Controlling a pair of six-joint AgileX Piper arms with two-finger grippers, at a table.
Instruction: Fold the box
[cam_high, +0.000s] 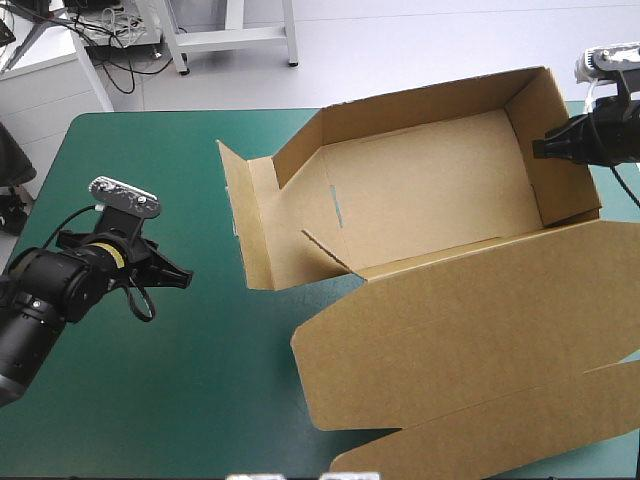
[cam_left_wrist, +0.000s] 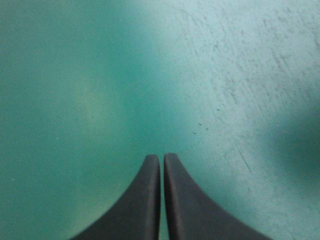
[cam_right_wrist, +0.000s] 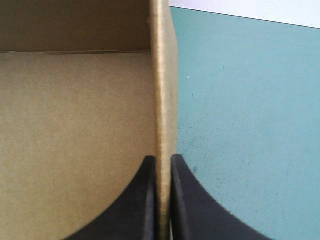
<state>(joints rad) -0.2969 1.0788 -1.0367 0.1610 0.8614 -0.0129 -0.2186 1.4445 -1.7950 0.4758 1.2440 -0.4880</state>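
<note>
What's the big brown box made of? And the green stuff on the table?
The brown open-topped box looks like matte cardboard: a thin stiff sheet with folded creases and cut slots. The flat teal-green table cover seems to be a smooth mat, faintly shiny with fine scratches. It could be plastic or rubber; I cannot tell which.

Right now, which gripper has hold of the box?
The right gripper, shut on a wall of the box; the left gripper is shut over bare teal-green cover.

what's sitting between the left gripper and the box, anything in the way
Nothing visible. The left gripper is shut over the bare teal-green cover, and only open cover lies between it and the box. The right gripper is shut on one box wall.
</note>
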